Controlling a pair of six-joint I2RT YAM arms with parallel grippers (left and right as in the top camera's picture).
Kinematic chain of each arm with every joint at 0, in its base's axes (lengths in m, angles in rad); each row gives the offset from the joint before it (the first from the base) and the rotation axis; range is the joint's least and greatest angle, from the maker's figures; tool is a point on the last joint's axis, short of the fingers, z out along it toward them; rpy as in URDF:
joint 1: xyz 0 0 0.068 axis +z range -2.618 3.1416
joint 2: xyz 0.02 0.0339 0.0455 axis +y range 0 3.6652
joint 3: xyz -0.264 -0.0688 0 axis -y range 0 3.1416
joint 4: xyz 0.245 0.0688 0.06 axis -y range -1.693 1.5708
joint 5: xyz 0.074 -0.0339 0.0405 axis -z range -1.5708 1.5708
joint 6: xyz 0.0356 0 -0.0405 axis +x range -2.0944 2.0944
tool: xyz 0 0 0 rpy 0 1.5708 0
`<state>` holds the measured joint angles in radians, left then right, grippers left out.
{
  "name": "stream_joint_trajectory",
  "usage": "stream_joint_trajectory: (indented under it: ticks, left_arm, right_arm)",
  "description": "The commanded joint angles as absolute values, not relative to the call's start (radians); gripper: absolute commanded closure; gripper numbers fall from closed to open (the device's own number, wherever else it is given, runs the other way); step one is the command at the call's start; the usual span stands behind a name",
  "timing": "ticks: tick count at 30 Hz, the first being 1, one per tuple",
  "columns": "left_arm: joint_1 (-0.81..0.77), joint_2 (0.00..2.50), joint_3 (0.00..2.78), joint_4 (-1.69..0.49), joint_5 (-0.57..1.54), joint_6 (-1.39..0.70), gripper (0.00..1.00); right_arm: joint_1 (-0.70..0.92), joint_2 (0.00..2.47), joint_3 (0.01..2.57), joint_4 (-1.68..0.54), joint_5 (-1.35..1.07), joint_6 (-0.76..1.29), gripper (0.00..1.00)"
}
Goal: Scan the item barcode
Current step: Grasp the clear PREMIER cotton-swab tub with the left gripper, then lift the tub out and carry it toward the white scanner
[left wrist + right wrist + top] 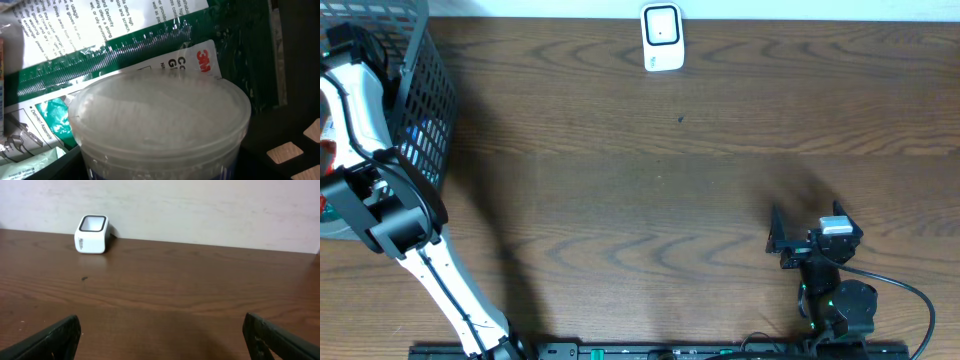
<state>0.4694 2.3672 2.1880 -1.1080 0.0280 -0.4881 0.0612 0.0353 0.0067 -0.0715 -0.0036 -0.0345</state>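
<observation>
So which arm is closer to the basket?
Left. The left arm reaches over into the basket on the left side; the right arm sits far across the table, near its front right.

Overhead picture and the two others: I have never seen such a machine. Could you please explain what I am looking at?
These are two robot arms at a wooden table. The overhead picture looks down from above; the other two come from a camera on each wrist. The left arm reaches into a dark mesh basket; its camera sees a translucent lidded tub and a green 3M glove pack close up, but its end effector barely shows. The right end effector is open and holds nothing. The white barcode scanner stands at the table's far edge.
</observation>
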Motion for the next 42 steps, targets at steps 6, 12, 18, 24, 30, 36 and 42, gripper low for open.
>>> stream_joint_trajectory:
  ticks: [6, 12, 18, 24, 30, 36, 42]
  left_arm:
    - [0.549, 2.066, 2.195, -1.079, -0.06, -0.439, 0.48]
    - [0.553, 1.835, 2.195, -1.057, -0.076, -0.419, 0.48]
    - [0.441, 1.597, 2.195, -1.14, -0.02, -0.411, 0.48]
    - [0.162, 1.555, 2.182, -1.361, 0.098, -0.352, 0.48]
    - [-0.166, 1.596, 1.995, -1.393, 0.098, -0.348, 0.48]
    - [-0.435, 1.652, 1.71, -1.227, 0.129, -0.372, 0.48]
    - [-0.64, 1.773, 1.468, -0.945, 0.146, -0.451, 0.48]
  right_arm:
    - [0.053, 0.032, 0.006, -0.078, -0.005, -0.042, 0.01]
    - [0.053, 0.032, 0.006, -0.078, -0.005, -0.042, 0.01]
    - [0.053, 0.032, 0.006, -0.078, -0.005, -0.042, 0.01]
    - [0.053, 0.032, 0.006, -0.078, -0.005, -0.042, 0.01]
    - [0.053, 0.032, 0.006, -0.078, -0.005, -0.042, 0.01]
    - [0.053, 0.032, 0.006, -0.078, -0.005, -0.042, 0.01]
    - [0.053, 0.032, 0.006, -0.078, -0.005, -0.042, 0.01]
